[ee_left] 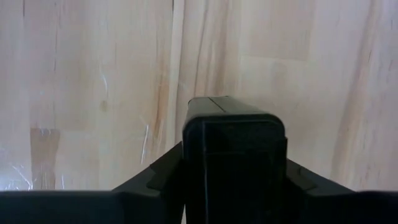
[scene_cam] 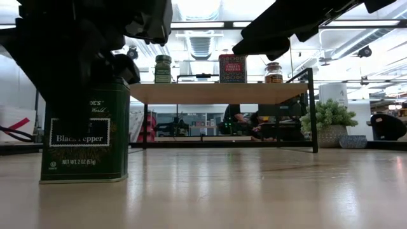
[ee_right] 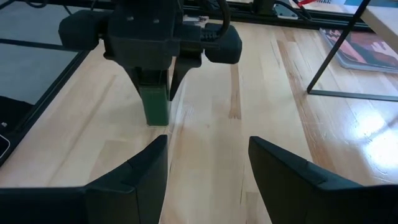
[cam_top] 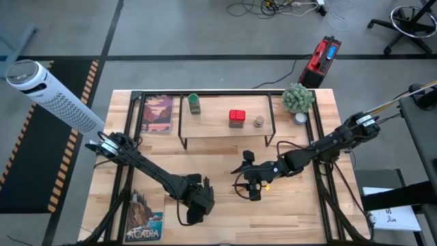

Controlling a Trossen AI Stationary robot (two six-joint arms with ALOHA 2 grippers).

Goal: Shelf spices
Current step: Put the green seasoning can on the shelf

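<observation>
The green pepper tin [scene_cam: 84, 132] stands upright on the table [cam_top: 300, 205], near its front edge and well apart from the shelf [cam_top: 225, 132]. It is the one spice not yet shelved: the green-capped jar [cam_top: 194, 104], the red tin [cam_top: 236, 117] and the small tan jar [cam_top: 259, 121] already sit in a row on the shelf board.

The left end effector [ee_right: 154, 79] comes down over the tin from above, and its dark fingers [ee_right: 138, 76] straddle the upper part of the tin, as the right wrist view shows. They appear closed against its sides, though the contact itself is hard to confirm; the tin's base looks to rest on the table in the low view.

The main risk is in the grip. The tin is smooth and tall, and the hold looks high on the body, so a light or off-centre pinch could let it swing or slip once lifted. The carry then has to clear the shelf's thin black frame and reach a free patch of board without nudging the three containers; a knock there could topple the green-capped jar or push the small tan jar off the edge.

The right end effector [cam_top: 249, 179] hovers over mid-table, just in front of the shelf, with its fingers [ee_right: 134, 180] about half open and holding nothing. It lies close to a direct path from tin to shelf, so the arms could collide.
</observation>
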